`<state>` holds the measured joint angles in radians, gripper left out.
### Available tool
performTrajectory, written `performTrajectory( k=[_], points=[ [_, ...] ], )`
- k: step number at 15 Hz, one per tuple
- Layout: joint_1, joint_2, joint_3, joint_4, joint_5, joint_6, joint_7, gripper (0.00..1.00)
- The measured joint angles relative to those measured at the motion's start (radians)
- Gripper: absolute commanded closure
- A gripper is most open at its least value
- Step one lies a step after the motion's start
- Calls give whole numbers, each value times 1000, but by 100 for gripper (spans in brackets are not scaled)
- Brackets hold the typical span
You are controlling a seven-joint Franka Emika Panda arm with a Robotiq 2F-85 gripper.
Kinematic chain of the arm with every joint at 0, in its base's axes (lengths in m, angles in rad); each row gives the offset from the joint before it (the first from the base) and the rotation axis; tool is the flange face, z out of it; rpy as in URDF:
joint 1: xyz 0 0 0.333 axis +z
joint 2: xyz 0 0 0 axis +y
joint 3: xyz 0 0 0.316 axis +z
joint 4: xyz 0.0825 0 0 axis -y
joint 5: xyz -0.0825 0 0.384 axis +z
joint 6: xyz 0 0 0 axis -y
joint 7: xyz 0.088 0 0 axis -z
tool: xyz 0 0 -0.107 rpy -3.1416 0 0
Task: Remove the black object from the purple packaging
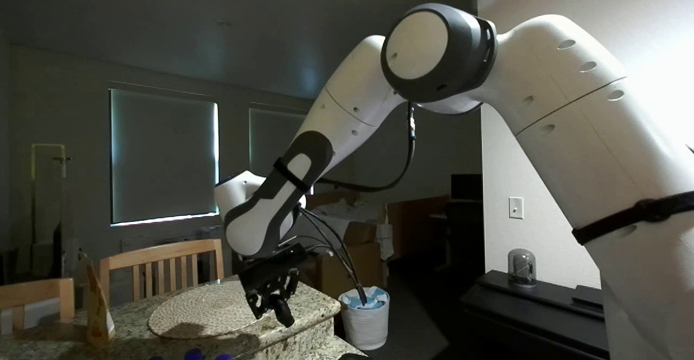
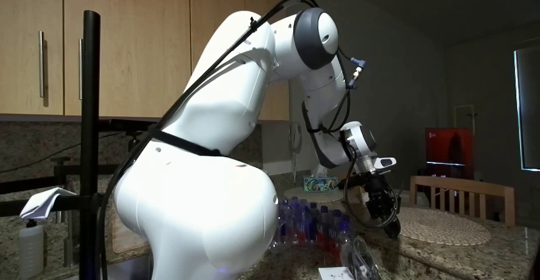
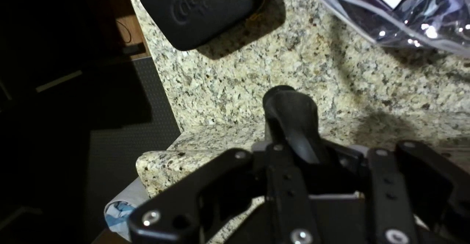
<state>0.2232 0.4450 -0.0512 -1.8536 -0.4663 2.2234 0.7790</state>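
A small black lump, the black object (image 3: 292,115), juts forward from between the fingers of my gripper (image 3: 323,151), which is shut on it. Its far end is rounded and it stands clear above the granite. In both exterior views the black object (image 1: 282,312) (image 2: 392,228) hangs tilted below the gripper, near the counter's edge. A shiny clear bag with a purple tint, apparently the purple packaging (image 3: 437,20), lies at the upper right of the wrist view, apart from the gripper. The same kind of clear plastic (image 2: 363,258) shows low in an exterior view.
A flat black case (image 3: 205,9) with raised lettering lies on the granite counter (image 3: 227,86) near its edge. Several capped bottles (image 2: 312,225) stand close to the clear bag. A round woven placemat (image 1: 203,310), a standing packet (image 1: 99,314) and a lined bin (image 1: 366,322) are nearby.
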Motion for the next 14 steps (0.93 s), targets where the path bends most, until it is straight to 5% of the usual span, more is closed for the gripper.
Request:
performTrajectory(
  k=[7,14],
  points=[
    [6,-31,-19,-27,-28,4,28,94],
    [16,-9,-99,184,-230,-39,251,94]
  ],
)
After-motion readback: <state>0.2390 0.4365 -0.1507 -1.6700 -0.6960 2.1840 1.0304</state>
